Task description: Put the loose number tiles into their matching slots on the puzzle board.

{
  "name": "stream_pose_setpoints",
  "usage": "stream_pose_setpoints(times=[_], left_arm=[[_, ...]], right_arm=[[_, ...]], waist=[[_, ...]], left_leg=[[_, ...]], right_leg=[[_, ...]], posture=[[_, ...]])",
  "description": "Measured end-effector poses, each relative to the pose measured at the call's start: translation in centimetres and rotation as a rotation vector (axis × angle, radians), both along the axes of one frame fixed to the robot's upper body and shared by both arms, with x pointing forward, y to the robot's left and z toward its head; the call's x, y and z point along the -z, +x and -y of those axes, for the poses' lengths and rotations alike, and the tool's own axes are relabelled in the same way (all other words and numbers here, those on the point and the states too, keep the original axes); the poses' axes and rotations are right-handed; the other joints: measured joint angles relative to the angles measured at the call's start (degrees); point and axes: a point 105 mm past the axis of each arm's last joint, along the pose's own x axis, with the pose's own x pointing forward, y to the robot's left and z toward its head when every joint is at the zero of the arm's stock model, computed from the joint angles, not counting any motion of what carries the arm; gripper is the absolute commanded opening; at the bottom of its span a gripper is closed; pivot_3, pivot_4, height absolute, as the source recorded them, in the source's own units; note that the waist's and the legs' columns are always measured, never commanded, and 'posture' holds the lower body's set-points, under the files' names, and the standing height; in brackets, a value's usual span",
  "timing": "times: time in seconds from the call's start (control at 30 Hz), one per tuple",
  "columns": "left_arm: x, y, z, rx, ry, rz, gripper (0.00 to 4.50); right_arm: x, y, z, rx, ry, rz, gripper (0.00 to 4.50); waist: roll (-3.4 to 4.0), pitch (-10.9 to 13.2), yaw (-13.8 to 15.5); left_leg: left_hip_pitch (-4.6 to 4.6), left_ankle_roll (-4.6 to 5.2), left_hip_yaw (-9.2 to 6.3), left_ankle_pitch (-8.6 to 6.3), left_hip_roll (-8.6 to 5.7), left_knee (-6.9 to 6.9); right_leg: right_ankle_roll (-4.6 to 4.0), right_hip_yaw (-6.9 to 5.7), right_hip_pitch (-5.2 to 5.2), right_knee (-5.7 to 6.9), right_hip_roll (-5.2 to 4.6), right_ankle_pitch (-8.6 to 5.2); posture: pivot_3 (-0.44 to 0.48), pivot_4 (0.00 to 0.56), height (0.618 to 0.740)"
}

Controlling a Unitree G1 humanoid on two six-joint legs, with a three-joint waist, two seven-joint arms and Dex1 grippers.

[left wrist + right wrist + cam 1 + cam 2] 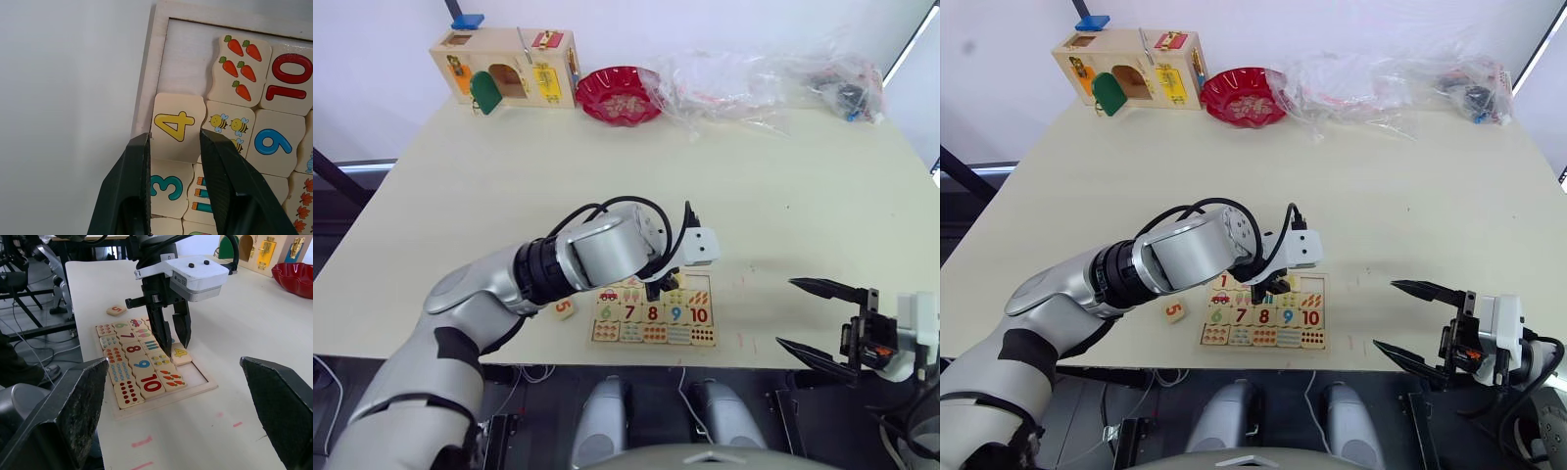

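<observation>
The puzzle board [149,73] lies near the table's front edge, with rows of picture tiles, numerals 6 to 10 and dot tiles. My left gripper [176,138] is down over its far row, shut on a pale tile with a yellow 4 [175,125]. That tile sits slightly askew beside the green 3 [166,186]. The slot [188,63] past the 4 is bare wood. A loose tile with a red 5 [564,308] lies on the table just left of the board. My right gripper [786,313] hovers open and empty at the table's front right edge.
A wooden latch box [504,69] with coloured doors, a red bowl [619,95] and crumpled clear plastic bags [764,83] line the far edge of the table. My left arm's black cable [636,211] loops above the board.
</observation>
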Motion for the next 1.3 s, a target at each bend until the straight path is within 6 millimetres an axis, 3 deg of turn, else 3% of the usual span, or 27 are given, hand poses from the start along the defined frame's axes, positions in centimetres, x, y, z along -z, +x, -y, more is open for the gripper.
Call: stream_pose_setpoints(times=[0.63, 0.67, 0.77, 1.07, 1.2, 1.3], left_arm=[[0.1, -0.2, 0.0, -0.003, -0.001, -0.013, 0.96], [0.1, -0.2, -0.1, -0.007, -0.001, -0.014, 2.01], [0.0, -0.2, -0.1, -0.012, -0.002, -0.014, 3.31], [-0.5, -0.2, 0.1, -0.043, -0.071, -0.043, 3.31], [-3.4, 0.9, -0.4, -0.022, -0.239, -0.011, 3.31], [-4.3, 1.6, -1.1, 0.013, -0.349, 0.019, 3.31]], right_arm=[[-0.1, 0.0, 0.0, -0.001, 0.000, 0.004, 4.50], [-0.1, 0.1, 0.0, -0.002, 0.000, 0.005, 4.50], [-0.2, 0.1, -0.1, -0.004, 0.000, 0.010, 4.50], [-0.2, 0.1, -0.1, -0.007, -0.001, 0.009, 4.50], [-0.2, 0.1, -0.1, -0.009, -0.001, 0.010, 4.50], [-0.3, 0.2, -0.1, -0.011, -0.001, 0.014, 4.50]], waist=[[0.00, 0.00, -0.01], [0.00, 0.00, -0.01], [0.00, 0.00, -0.01], [0.00, 0.00, -0.01], [0.05, -0.03, -0.25], [0.07, -0.04, -0.15]], left_leg=[[0.01, 0.00, 0.00, 0.00, 0.00, 0.00], [0.01, 0.00, 0.00, 0.00, 0.00, 0.00], [0.01, 0.00, 0.00, 0.00, 0.00, 0.00], [0.00, 0.00, 0.00, 0.00, 0.00, 0.01], [0.04, 0.00, 0.01, 0.00, 0.01, -0.01], [0.06, 0.00, 0.02, 0.00, 0.01, -0.01]], right_leg=[[0.00, 0.00, 0.00, 0.00, 0.00, 0.00], [0.00, 0.00, 0.00, 0.00, 0.00, 0.00], [0.00, 0.00, 0.00, 0.00, 0.00, 0.00], [0.00, 0.00, 0.00, 0.01, 0.00, 0.00], [-0.07, 0.03, -0.01, 0.02, 0.02, 0.03], [-0.17, 0.04, 0.00, 0.03, 0.02, 0.10]], posture=[[0.000, 0.150, 0.740], [0.000, 0.150, 0.740], [0.000, 0.150, 0.740], [0.000, 0.150, 0.740], [0.000, 0.150, 0.740], [0.000, 0.150, 0.740]])
